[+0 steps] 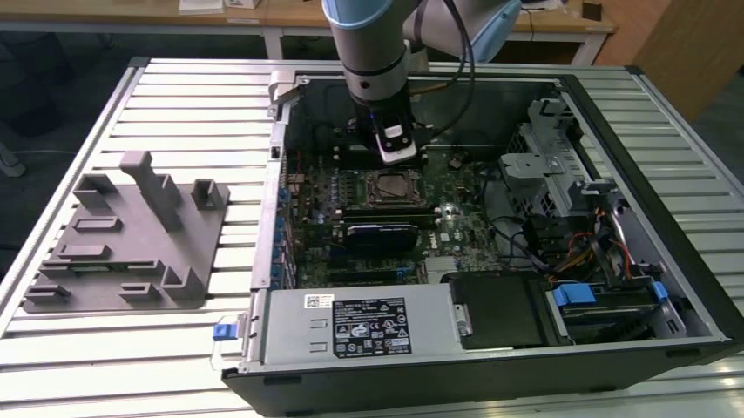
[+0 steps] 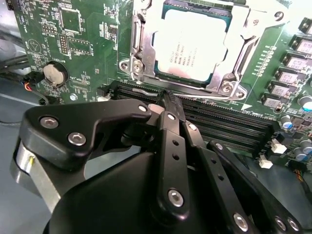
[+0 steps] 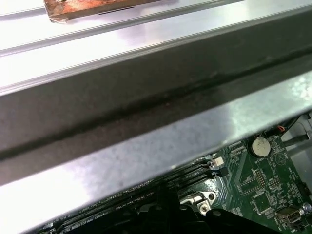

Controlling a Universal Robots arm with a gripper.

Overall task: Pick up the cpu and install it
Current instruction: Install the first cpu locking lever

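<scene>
The cpu (image 2: 191, 46) already sits in its socket frame (image 2: 138, 53) on the green board (image 2: 78, 44), just beyond the tip of the tool (image 2: 168, 100). The tool's fingers (image 2: 170, 114) are pressed together and hold nothing. I judge the placing step is done. Any further move here needs care around the frame's thin latch and the slots (image 2: 224, 126) close under the tool.

Grey fixture block (image 1: 122, 239) (on slatted table (image 1: 70, 348)) beside open computer case (image 1: 651, 287).
</scene>
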